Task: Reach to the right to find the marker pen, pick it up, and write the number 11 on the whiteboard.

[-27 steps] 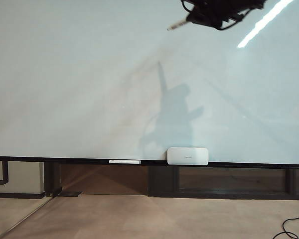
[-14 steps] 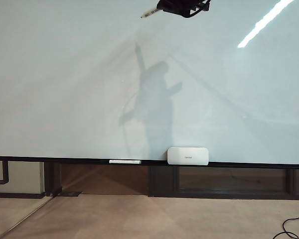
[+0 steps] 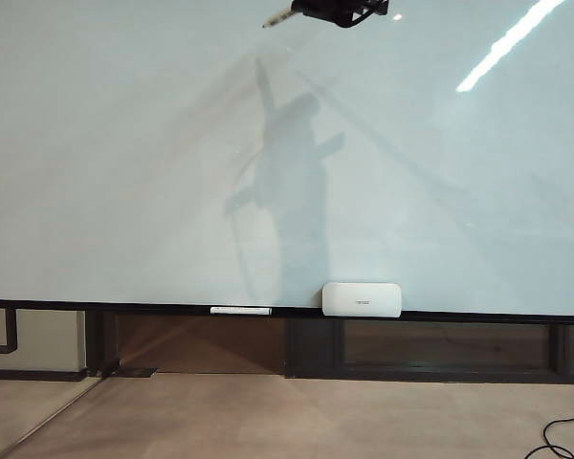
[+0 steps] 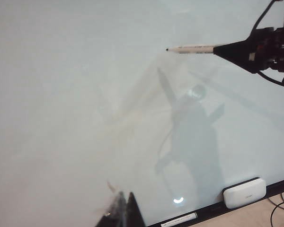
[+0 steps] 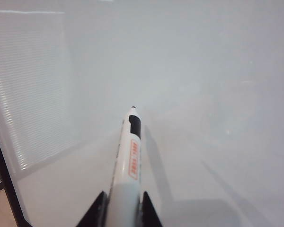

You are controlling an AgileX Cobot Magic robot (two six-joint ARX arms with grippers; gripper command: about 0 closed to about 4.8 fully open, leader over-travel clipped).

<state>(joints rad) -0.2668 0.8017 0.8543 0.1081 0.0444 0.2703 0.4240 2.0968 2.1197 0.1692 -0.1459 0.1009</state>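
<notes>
Up high, right tool (image 5: 122, 208) grips marker pen (image 5: 128, 156) near whiteboard (image 3: 124, 172); left tool's (image 4: 123, 213) opening unclear.

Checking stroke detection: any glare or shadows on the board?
Exterior view: ceiling-light streak on the whiteboard, arm shadow mid-board. Left wrist view: same shadow, left gripper blurred. Right wrist view: right gripper holds the marker pen; soft shadow.

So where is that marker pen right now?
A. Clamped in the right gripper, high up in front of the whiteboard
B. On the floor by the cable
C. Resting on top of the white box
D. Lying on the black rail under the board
A: the right gripper is shut on the marker pen, its dark tip aimed at the blank whiteboard near the top.
</notes>
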